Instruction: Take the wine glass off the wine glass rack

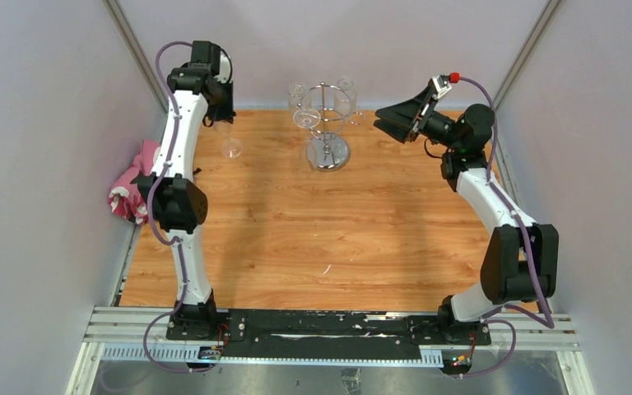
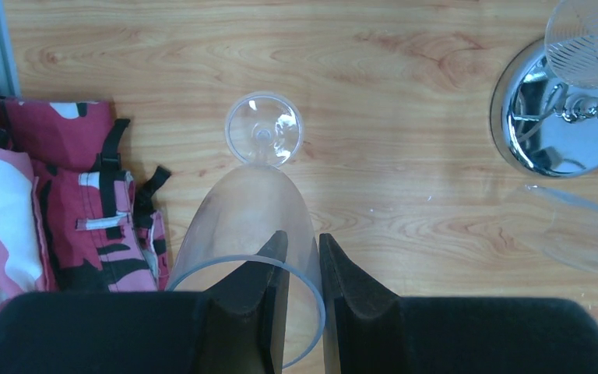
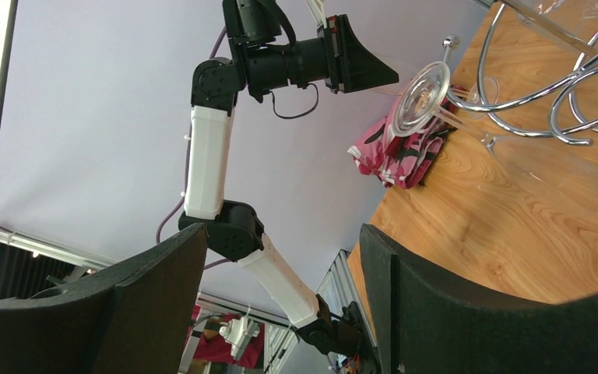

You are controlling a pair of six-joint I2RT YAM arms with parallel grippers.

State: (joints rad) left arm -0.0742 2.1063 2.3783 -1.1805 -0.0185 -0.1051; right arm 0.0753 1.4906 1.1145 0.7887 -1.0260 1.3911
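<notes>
On the left side of the table (image 1: 296, 247), well apart from the rack (image 1: 327, 115), the wine glass (image 2: 237, 206) I am after stands upright and is already off its hook. Its foot (image 2: 265, 128) is down at the wood, just beside a pink cloth (image 2: 47, 202). I cannot tell whether the foot rests on the wood or hangs just above it.

My left gripper (image 2: 302, 243) is narrowed onto the rim, with one finger inside the bowl and the other outside, pinching the thin wall. My right gripper (image 3: 280, 234) is spread wide with nothing in it, near the right side of the rack and aimed toward it.

I judge the glass to be light, stiff, slick and easily broken. Whether it is real glass or clear plastic I cannot say. The rim is its thinnest part, so I would not squeeze any harder there. The stem or the lower bowl would be a safer hold. With a tall bowl on a small foot, it should tip at a slight sideways nudge, so I want any release to be straight and gentle.

The bowl is empty, so nothing can spill. The rack carries several other glasses (image 1: 306, 118) hung by their feet in the wire loops, and as far as I can see these are empty too.
</notes>
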